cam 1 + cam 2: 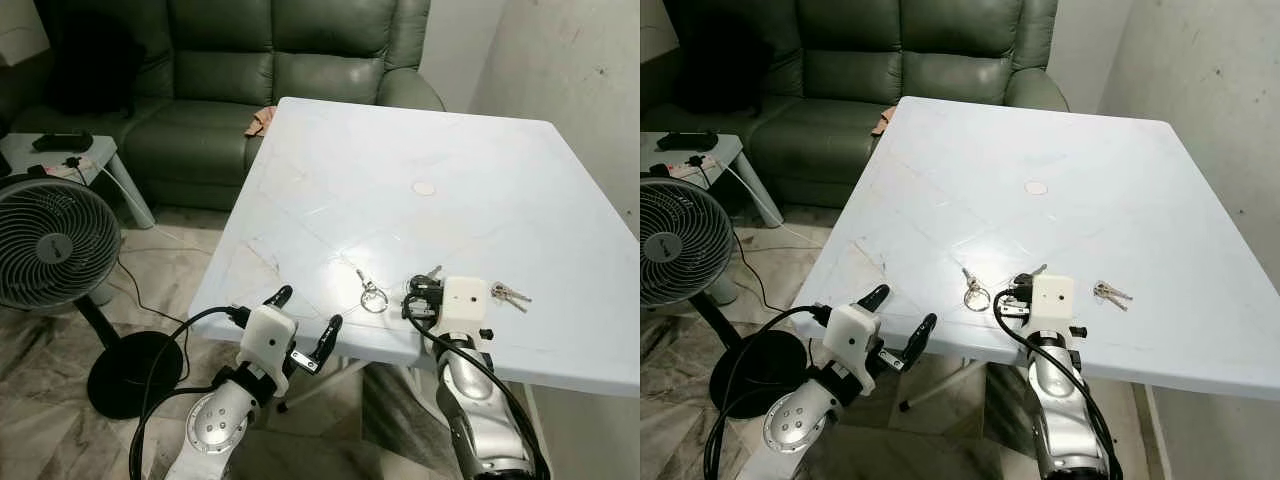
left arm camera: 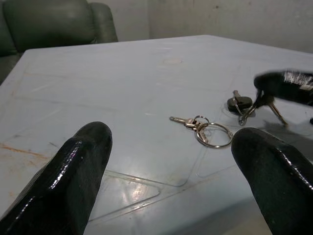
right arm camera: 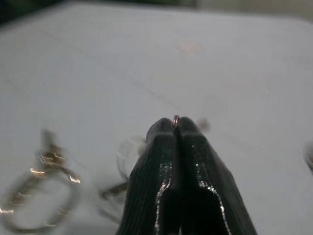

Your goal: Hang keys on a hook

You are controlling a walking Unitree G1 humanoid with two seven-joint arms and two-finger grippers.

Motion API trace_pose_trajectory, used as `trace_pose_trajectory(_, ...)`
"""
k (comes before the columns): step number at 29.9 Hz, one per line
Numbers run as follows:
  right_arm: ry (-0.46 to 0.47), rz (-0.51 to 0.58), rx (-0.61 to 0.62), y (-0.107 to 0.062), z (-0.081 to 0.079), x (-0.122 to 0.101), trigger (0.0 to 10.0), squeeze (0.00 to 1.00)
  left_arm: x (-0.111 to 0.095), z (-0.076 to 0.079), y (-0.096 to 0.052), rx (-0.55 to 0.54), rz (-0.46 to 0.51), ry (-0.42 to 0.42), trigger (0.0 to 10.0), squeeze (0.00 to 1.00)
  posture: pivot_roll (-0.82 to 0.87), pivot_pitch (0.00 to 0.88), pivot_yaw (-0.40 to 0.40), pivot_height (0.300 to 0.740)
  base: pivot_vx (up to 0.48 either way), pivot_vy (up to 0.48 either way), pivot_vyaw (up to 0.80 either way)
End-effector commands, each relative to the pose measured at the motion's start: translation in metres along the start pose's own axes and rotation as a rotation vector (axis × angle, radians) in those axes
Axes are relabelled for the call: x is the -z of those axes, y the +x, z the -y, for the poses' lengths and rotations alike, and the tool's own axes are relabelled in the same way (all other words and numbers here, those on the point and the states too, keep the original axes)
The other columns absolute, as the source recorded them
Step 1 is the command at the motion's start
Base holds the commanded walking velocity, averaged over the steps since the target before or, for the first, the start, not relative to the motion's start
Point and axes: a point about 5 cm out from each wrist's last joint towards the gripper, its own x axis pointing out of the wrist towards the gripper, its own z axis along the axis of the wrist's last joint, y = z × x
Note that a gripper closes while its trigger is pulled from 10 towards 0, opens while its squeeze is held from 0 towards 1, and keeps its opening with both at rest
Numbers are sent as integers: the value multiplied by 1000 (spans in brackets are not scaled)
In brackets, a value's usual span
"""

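White plastic table [image 1: 450,180] runs ahead of me in the left eye view, with a green sofa [image 1: 250,70] beyond it and a fan [image 1: 50,245] on the floor at far left. Three sets of keys lie near the table's near edge: a key on a ring [image 1: 372,294] to the left, a dark-headed bunch [image 1: 425,285] just at my right gripper [image 1: 418,297], and a small bunch [image 1: 508,294] to the right. My right gripper is moving at that middle bunch. My left gripper [image 1: 306,322] hovers just off the near edge, its fingers spread wide and empty.

From the right eye view the layout is the same, and I can pick out no hook on the table or wall.

Along my left wrist, my two fingers [image 2: 73,171] stand far apart with nothing between them. Past them lies the ringed key, and further on the dark-headed bunch hangs from my right gripper's tip, partly lifted off the table.

Along my right wrist, my fingers [image 3: 195,166] are pressed tight together, a thin metal ring [image 3: 175,119] nipped at their very tip; blurred keys sit on the table behind.

I judge the task barely begun: keys pinched, lifting just starting, while carrying them to a hook and hanging them is all left.
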Motion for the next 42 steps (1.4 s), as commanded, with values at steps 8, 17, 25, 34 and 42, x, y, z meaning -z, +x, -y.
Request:
trace_pose_trajectory(8,43,227,-201,0,-6,-40,10000,0,-20,-25,13,-149,98,-74,10000,0,49,15,-31,740,0,0,0)
trace_pose_trajectory(17,75,281,-152,13,8,-62,10000,0,-45,-80,20,-309,184,-77,10000,0,42,0,-19,740,0,0,0)
trace_pose_trajectory(25,47,295,-135,19,14,-65,10000,0,-46,-112,19,-429,179,-58,10000,0,35,0,-9,740,0,0,0)
trace_pose_trajectory(34,34,295,-121,21,22,-62,10000,0,-41,-141,16,-556,167,-115,10000,0,36,0,-7,740,0,0,0)
trace_pose_trajectory(42,23,212,-76,26,26,-49,10000,0,-37,-146,17,-580,162,-138,10000,0,39,0,-3,740,0,0,-155)
